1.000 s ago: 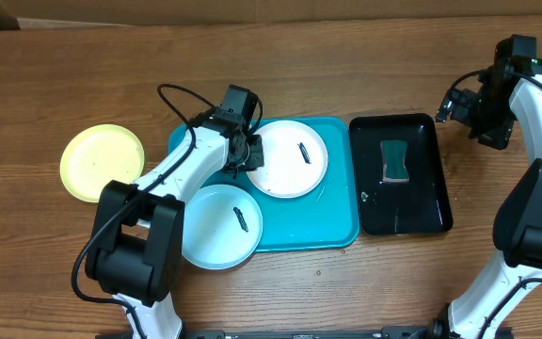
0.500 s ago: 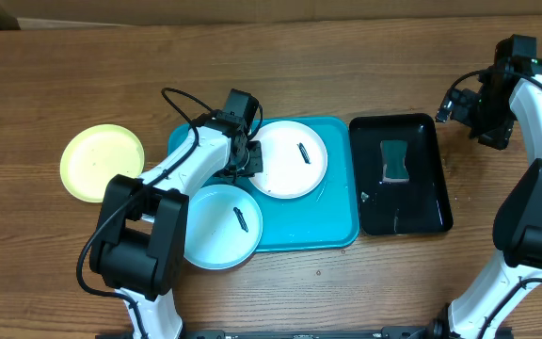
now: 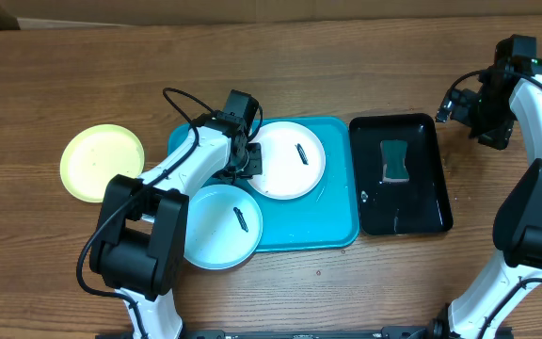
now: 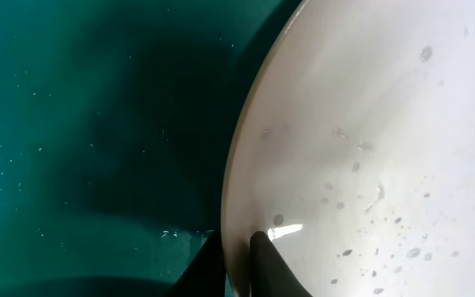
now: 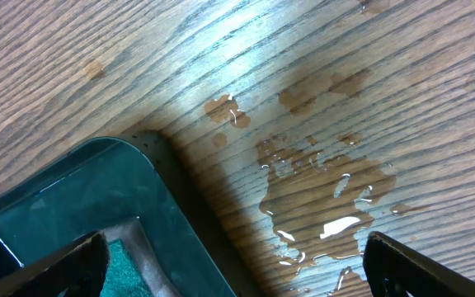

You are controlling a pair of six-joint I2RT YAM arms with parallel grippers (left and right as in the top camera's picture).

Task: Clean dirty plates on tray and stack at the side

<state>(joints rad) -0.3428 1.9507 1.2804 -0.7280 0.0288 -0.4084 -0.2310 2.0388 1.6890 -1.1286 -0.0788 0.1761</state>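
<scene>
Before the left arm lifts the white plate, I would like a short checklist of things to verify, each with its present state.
1. Left gripper closed on the white plate's rim: ok, one finger on each side.
2. White plate clean: not ok, a dark smear is on it.
3. Right gripper free: ok, open and empty.
4. Sponge ready: ok, it lies in the black tray.
5. Pale blue plate apart from the white plate: cannot tell; they lie very close.
6. Stacking place: ok, the yellow plate lies on the table left of the tray.
</scene>
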